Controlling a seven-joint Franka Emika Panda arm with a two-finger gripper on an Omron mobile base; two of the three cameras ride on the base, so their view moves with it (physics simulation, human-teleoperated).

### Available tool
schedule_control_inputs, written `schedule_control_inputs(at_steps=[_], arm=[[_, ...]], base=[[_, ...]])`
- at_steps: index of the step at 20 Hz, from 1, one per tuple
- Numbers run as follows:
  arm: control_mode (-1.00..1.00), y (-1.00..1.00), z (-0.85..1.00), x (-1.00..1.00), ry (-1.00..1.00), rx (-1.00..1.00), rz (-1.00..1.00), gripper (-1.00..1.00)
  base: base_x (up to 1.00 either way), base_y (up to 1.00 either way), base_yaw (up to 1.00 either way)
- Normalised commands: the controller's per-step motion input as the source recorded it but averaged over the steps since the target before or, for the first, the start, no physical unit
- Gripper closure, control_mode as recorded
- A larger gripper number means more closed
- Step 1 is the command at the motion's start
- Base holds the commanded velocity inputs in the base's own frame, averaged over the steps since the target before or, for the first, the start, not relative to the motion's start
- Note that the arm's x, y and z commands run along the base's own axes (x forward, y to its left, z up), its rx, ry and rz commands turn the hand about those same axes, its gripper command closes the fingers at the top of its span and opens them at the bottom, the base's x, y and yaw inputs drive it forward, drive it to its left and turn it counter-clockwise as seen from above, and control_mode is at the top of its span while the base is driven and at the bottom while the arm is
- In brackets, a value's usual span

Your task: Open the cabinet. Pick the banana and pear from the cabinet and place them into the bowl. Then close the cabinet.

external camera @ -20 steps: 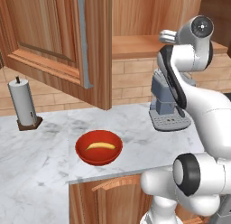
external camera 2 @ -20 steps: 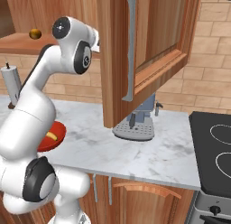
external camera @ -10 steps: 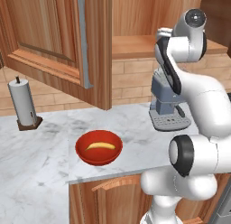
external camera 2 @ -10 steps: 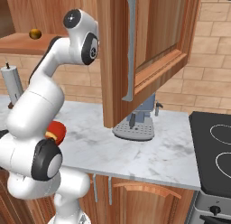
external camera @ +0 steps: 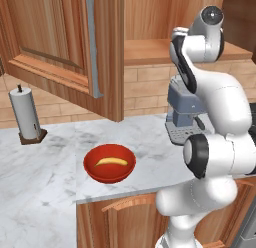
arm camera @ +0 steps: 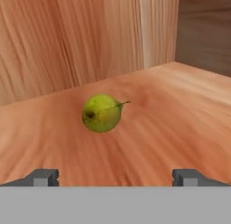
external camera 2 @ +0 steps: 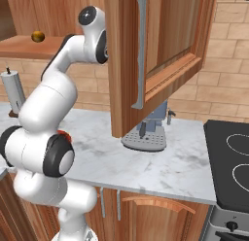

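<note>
The gripper [arm camera: 115, 178] is reaching into the open cabinet [external camera: 60, 47] with its jaws spread wide and gripping nothing, facing the pear [arm camera: 101, 113] lying loose on the shelf, a little left of center between the fingertips. The banana [external camera: 111, 162] is already resting in the bowl [external camera: 109, 163] on the counter. The round pear is likely risking a roll deeper toward the back wall if one fingertip is nudging it first.

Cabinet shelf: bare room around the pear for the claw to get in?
Yes. The pear lies alone on the cabinet shelf, with bare wood on every side: in front toward the open claw, behind to the back wall, and toward the corner. Nothing on the shelf crowds it.
</note>
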Motion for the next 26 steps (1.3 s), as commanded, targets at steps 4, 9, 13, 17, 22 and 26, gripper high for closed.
schedule_control_inputs(at_steps=[4, 9, 13, 17, 22, 26], arm=[[-1.0, 0.0, -0.03, 0.39, 0.0, 0.0, 0.0, -1.0], [-1.0, 0.0, -0.14, 0.41, 0.0, 0.0, 0.0, -1.0], [-1.0, -0.04, -0.12, 0.38, 0.0, 0.0, 0.0, -1.0], [-1.0, -0.09, -0.03, 0.39, 0.0, 0.0, 0.0, -1.0], [-1.0, -0.08, 0.0, 0.44, 0.0, 0.0, 0.0, -1.0], [-1.0, -0.03, -0.03, 0.34, 0.0, 0.0, 0.0, -1.0]], base=[[0.0, 0.0, 0.0], [0.0, 0.0, 0.0], [0.0, 0.0, 0.0], [0.0, 0.0, 0.0], [0.0, 0.0, 0.0], [0.0, 0.0, 0.0]])
